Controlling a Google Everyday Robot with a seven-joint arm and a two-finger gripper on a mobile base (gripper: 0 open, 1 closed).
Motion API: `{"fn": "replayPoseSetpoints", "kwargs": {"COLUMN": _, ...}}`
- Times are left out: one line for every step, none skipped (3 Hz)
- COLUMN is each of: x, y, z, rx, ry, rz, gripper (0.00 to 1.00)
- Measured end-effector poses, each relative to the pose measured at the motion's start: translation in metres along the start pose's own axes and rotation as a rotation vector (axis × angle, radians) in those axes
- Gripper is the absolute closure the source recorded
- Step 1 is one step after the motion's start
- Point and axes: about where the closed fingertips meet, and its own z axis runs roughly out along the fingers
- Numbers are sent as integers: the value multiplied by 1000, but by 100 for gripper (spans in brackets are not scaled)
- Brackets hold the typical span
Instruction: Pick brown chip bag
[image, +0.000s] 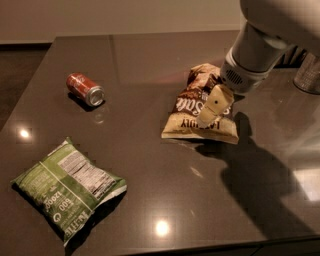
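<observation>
Dark-brown and tan crinkled chip bag (181, 112) lies flat on the grey tabletop (150, 150), right of centre. Tan tool (214, 106) hovers over its right half; open or closed, I cannot tell. Best to lower straight and pinch a raised crinkle.

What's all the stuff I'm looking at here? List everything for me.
brown chip bag: one, dark brown and tan, right of centre on the table
green bag: one, green with a white label, near left
soda can: one, red, on its side, far left
metallic cylinder: one, grey, right edge, partly cut off
table: one, dark and glossy
arm: one, white, from upper right
gripper: one, tan, over the brown chip bag
</observation>
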Motion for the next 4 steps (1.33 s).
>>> {"fn": "replayPoseSetpoints", "kwargs": {"x": -10, "y": -14, "z": 11, "rx": 51, "ry": 6, "rz": 152, "gripper": 0}}
{"fn": "replayPoseSetpoints", "kwargs": {"x": -16, "y": -19, "z": 25, "rx": 67, "ry": 4, "rz": 319, "gripper": 0}}
{"fn": "replayPoseSetpoints", "kwargs": {"x": -31, "y": -15, "z": 38, "rx": 41, "ry": -25, "rz": 437, "gripper": 0}}
{"fn": "replayPoseSetpoints", "kwargs": {"x": -50, "y": -6, "z": 49, "rx": -1, "ry": -59, "rz": 493, "gripper": 0}}
